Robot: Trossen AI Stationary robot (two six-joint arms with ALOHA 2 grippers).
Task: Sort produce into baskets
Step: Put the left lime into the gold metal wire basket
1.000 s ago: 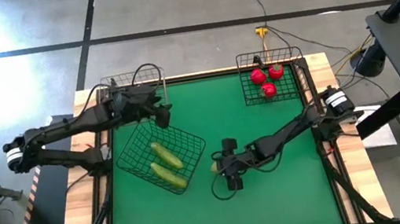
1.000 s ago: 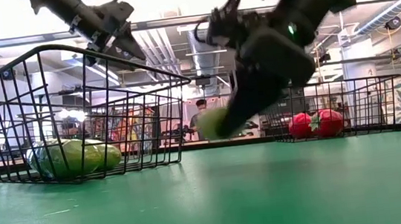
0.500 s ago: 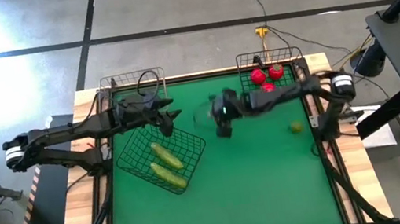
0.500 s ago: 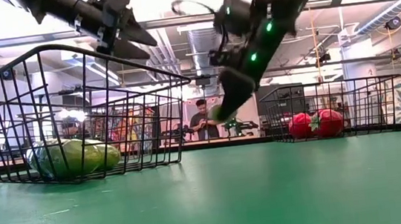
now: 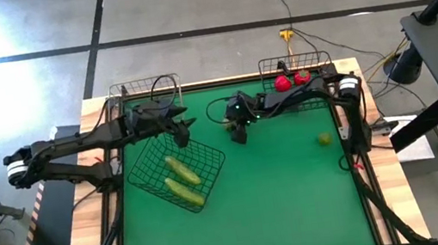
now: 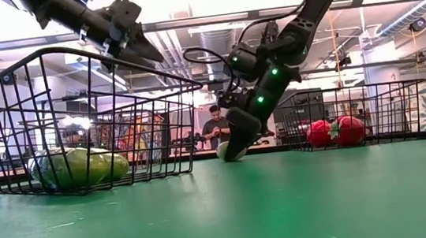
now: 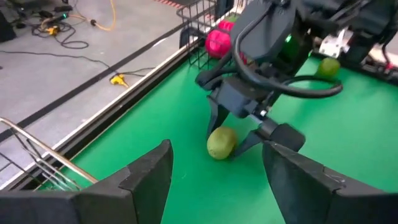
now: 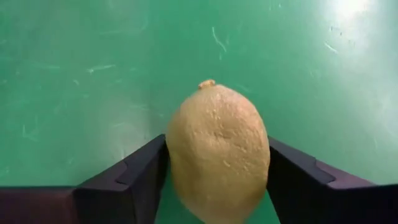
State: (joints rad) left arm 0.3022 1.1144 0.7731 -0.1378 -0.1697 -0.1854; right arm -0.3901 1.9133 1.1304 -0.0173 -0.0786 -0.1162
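A: Where is the small round yellow-green lime?

B: Down on the green bench near its far edge, between the fingers of the right tool. In the right wrist view the two dark fingers flank it closely, but I cannot tell whether they press it or have let go.

A: And the containers?

B: Three square wire-mesh baskets. The black wire one on the left, turned at an angle, holds two long light-green cucumbers lying side by side. The black wire one at the far right corner holds the red round tomatoes with green tops; two show clearly from above, and the right arm crosses over that basket. The tan wire basket stands at the far left corner, and I cannot see anything in it.

A: How much room is there?

B: Most of the near half of the bench is open green surface. A second lime lies alone close to the right edge, well apart from the tool.

A: What about the other arm?

B: The left tool hangs above the far corner of the angled basket, near the tan one, its fingers spread with nothing between them. The held-or-dropped lime lies to its right, between the tan basket and the tomato basket.
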